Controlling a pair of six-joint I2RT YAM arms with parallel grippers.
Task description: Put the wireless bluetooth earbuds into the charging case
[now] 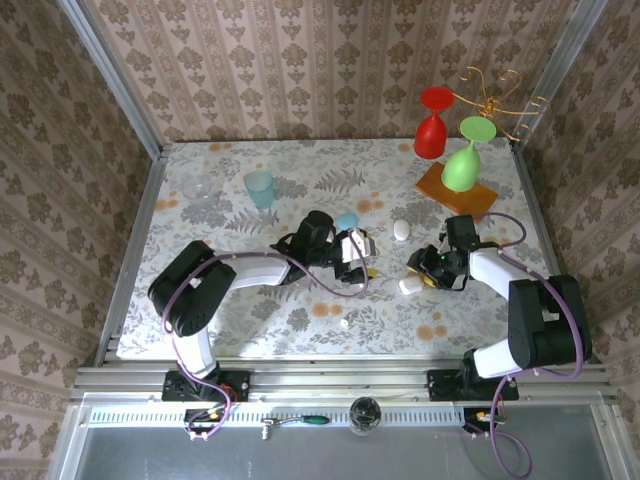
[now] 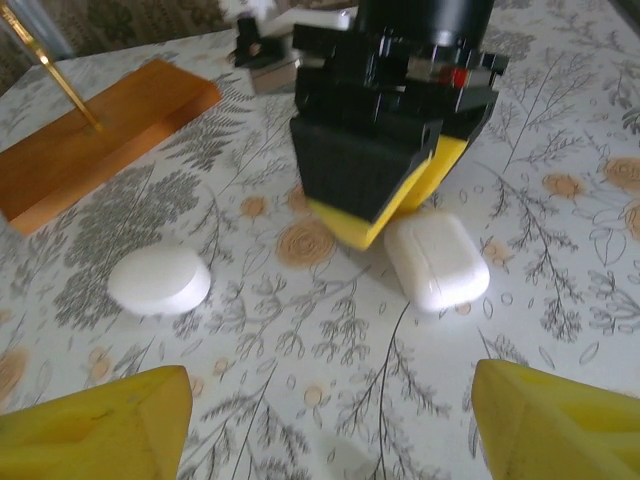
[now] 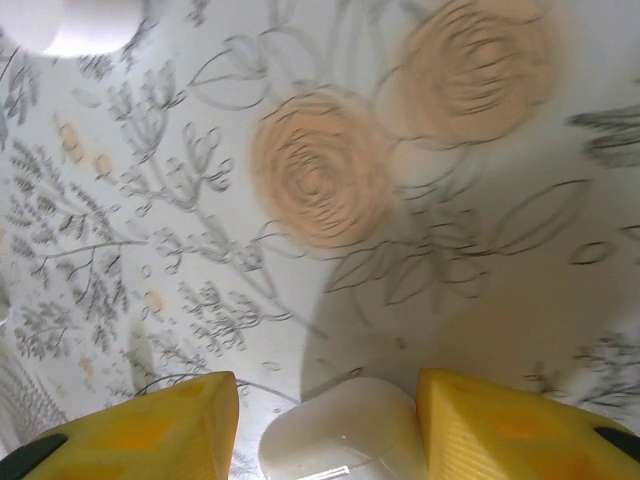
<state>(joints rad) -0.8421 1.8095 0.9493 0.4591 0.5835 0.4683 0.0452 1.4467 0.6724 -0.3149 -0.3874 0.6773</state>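
Nearest the arm bases, one tiny white earbud (image 1: 344, 323) was seen lying alone on the flowered table (image 1: 250, 310), apart from both grippers. A little farther in, a closed white charging case (image 3: 345, 440) was found on the table between the yellow fingers (image 3: 150, 430) of the right gripper (image 1: 424, 277). These fingers were spread, with a gap visible on at least one side of the case, so it was not clamped. The left gripper (image 2: 330, 420) was held just beside it toward the middle of the table. Its fingers were parted wide, nothing was held between them, and it was pointed at the right gripper and the case. Beyond these, a flat white oval case (image 1: 401, 229) and a pale blue pebble-like case (image 1: 347, 221) were seen. Farther back, a teal cup (image 1: 260, 188) and a clear glass (image 1: 198, 188) were set. At the far right, a red goblet (image 1: 433, 125) and a green goblet (image 1: 465, 160) were seen above a wooden board (image 1: 457, 187).
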